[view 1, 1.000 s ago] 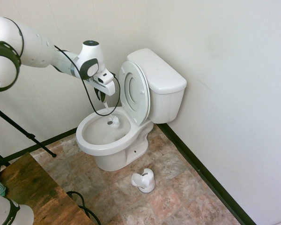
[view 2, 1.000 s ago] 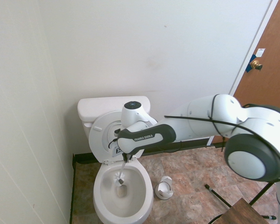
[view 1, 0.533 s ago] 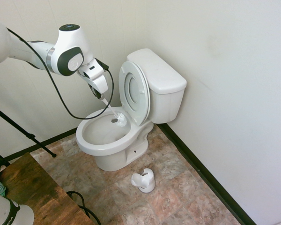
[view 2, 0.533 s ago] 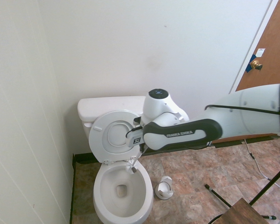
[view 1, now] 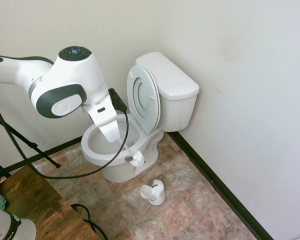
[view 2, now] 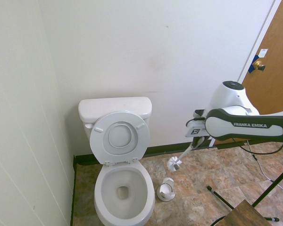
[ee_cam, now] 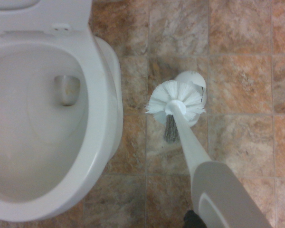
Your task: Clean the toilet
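Observation:
The white toilet [view 1: 165,95] [view 2: 114,107] stands in the corner with its seat and lid raised and its bowl [ee_cam: 104,118] uncovered. My gripper [view 1: 111,131] [view 2: 196,141] is shut on the handle of a white toilet brush [ee_cam: 218,190]. The brush slants down, and its bristle head [view 1: 137,159] [view 2: 174,163] [ee_cam: 176,97] hangs in the air outside the bowl, beside its rim. A small white brush holder [view 1: 154,192] [view 2: 166,189] [ee_cam: 192,78] sits on the tiles below the head. In the wrist view the head covers most of it.
Walls close in behind the toilet and on one side of it, with a black baseboard [view 1: 215,185] along the floor. A wooden table corner [view 1: 35,205] is near the arm's base. A brown door [view 2: 271,70] stands past the arm.
The brush head was down in the bowl a second ago. My arm has since lifted it over the rim and swung it away from the toilet, to above the floor holder.

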Controlling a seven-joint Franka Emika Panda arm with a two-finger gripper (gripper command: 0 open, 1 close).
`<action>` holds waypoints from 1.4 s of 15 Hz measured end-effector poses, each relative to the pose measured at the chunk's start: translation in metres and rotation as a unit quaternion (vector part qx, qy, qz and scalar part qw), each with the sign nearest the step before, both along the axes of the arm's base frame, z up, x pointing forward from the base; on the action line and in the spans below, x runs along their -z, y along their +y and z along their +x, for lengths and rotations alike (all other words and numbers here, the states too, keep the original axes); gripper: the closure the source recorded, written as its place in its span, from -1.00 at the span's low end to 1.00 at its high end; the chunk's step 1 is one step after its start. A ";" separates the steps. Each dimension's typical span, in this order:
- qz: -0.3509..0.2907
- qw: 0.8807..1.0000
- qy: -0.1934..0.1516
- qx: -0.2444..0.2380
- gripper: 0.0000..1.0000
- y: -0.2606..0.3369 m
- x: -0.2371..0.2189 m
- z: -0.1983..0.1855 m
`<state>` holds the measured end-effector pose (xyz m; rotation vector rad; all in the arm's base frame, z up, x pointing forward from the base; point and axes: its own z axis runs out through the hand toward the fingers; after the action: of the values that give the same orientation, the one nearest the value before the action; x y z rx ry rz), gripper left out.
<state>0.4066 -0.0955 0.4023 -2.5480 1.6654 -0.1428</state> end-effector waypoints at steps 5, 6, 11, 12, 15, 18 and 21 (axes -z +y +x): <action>0.016 0.999 0.044 0.011 1.00 -0.019 0.087 0.032; 0.017 0.999 0.050 0.015 1.00 -0.023 0.103 0.045; 0.034 0.995 0.084 0.029 1.00 -0.041 0.177 0.096; 0.035 0.995 0.093 0.031 1.00 -0.048 0.201 0.107; 0.038 0.994 0.088 0.046 1.00 -0.057 0.203 0.114; 0.038 0.993 0.098 0.056 1.00 -0.065 0.232 0.125; 0.038 0.991 0.109 0.062 1.00 -0.070 0.268 0.143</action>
<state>0.5495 -0.1656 0.1342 -2.4810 1.8648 0.1938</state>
